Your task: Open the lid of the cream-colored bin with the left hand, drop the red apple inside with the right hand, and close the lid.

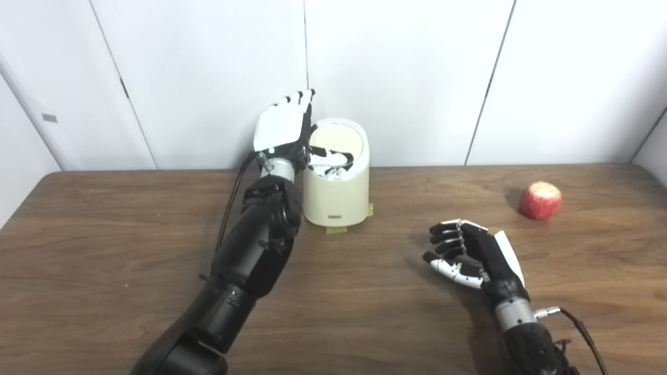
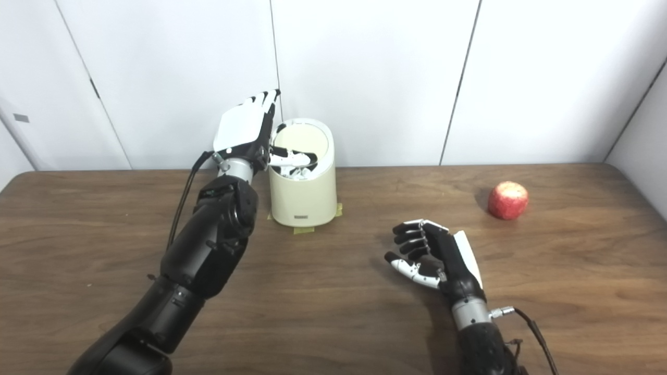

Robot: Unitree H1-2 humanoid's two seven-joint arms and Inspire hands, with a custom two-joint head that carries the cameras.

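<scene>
The cream-colored bin [image 1: 337, 200] stands at the back of the wooden table [image 1: 130, 250], near the wall. My left hand [image 1: 284, 127] is raised at the bin's left side with its fingers pointing forward to the wall and held together. Its thumb reaches across the front part of the round lid [image 1: 336, 139]; I cannot tell whether the lid is pushed in. The red apple [image 1: 541, 200] lies alone at the right of the table. Some way to the apple's front left, my right hand [image 1: 469, 252] rests low over the table, fingers loosely curled and holding nothing.
Yellow tape pieces [image 1: 336, 229] mark the bin's base. White wall panels [image 1: 417, 78] rise straight behind the table. The table's rounded right corner [image 1: 643, 172] is behind the apple, well off to the right. Bare wood lies between the bin and my right hand.
</scene>
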